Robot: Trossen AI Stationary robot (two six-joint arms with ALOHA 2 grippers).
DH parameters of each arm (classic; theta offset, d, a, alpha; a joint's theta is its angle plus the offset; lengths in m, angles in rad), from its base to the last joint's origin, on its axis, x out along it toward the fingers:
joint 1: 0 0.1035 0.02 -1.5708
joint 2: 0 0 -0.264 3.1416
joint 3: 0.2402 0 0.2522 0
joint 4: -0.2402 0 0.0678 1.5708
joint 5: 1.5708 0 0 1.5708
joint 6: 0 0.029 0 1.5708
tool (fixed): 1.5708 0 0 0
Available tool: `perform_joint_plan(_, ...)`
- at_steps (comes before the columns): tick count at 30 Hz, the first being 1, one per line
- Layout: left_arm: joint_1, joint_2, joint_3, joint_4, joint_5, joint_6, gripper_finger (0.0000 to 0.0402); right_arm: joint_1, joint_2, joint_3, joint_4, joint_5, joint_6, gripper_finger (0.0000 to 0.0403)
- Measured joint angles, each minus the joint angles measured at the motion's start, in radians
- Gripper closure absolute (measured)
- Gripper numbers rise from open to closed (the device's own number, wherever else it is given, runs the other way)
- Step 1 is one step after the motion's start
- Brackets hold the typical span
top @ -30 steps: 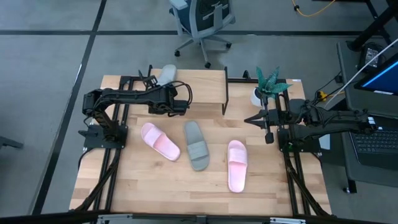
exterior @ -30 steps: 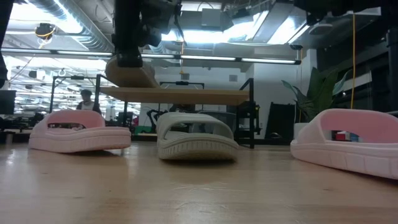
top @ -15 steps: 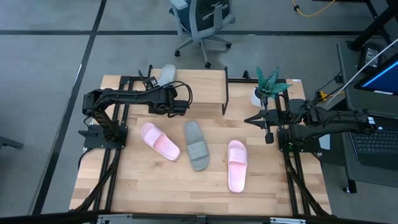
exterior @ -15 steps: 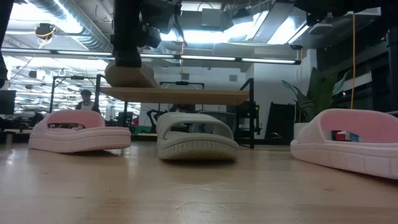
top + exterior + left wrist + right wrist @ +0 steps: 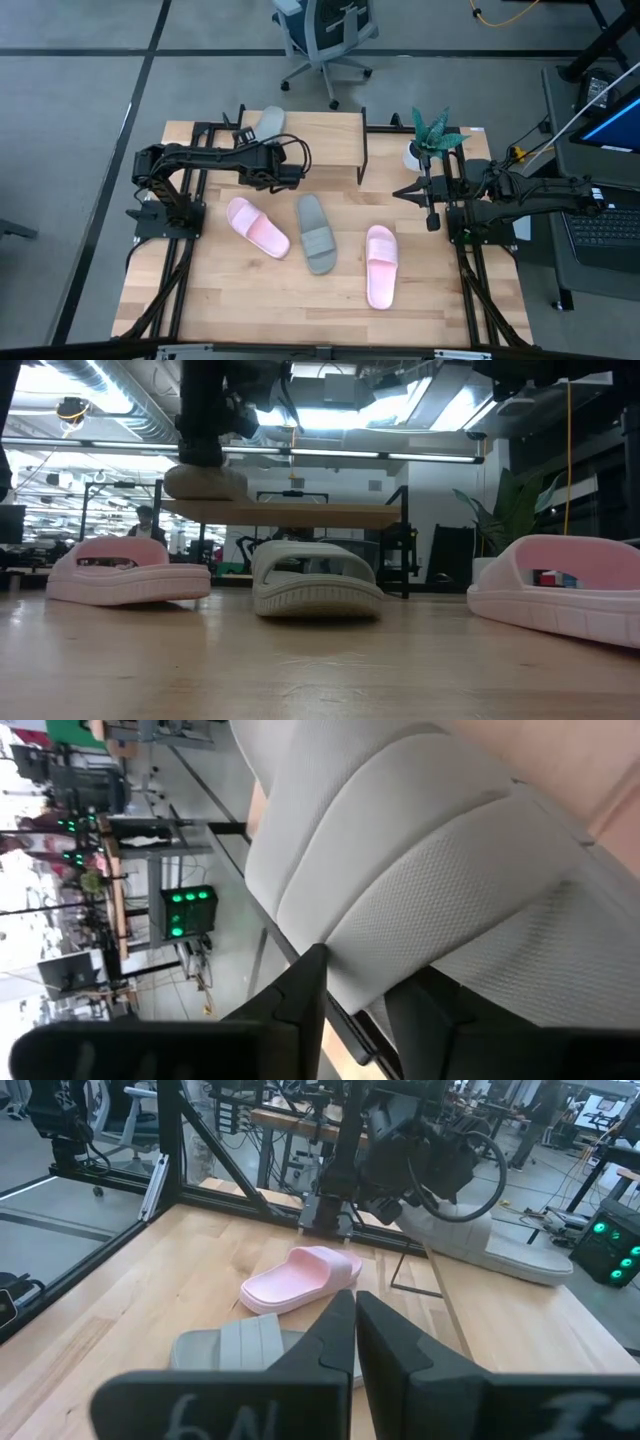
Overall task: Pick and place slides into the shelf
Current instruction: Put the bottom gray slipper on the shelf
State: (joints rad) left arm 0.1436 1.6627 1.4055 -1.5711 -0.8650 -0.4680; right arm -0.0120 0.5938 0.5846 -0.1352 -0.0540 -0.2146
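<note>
One pale grey-green slide [image 5: 269,119] lies on the left end of the shelf [image 5: 320,140]. Its far end reaches a little past the shelf's far edge. My left gripper [image 5: 258,138] is right at it, open, with its fingers [image 5: 300,985] on either side of the strap's edge. Two pink slides [image 5: 258,227] [image 5: 380,265] and another grey-green slide [image 5: 316,233] rest sole down on the table. My right gripper [image 5: 432,215] hangs shut over the table's right side, away from all of them. My left gripper stands open around the edge of the grey-green slide's strap [image 5: 345,970], coming at it slanting downward from the table's near left. I cannot tell whether either finger is touching the strap. The slide lies level on the shelf's top [image 5: 300,513].
A potted plant [image 5: 432,135] stands at the far right beside the shelf. An office chair [image 5: 320,30] is on the floor beyond the table. The shelf's black legs [image 5: 363,150] rise from the table. In the low view a person [image 5: 146,520] shows far off in the room.
My left gripper has opened beside the grey-green slide. In the low view the slide, which hung tilted over the shelf's left end, has come down to lie level on the shelf's top.
</note>
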Motion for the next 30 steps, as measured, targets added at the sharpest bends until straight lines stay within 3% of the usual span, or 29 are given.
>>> perform_joint_plan(30,-0.005,-0.001,0.000,0.000,0.048,0.102,0.0217,0.000,0.000,0.000,-0.006,0.000,0.002,0.0386)
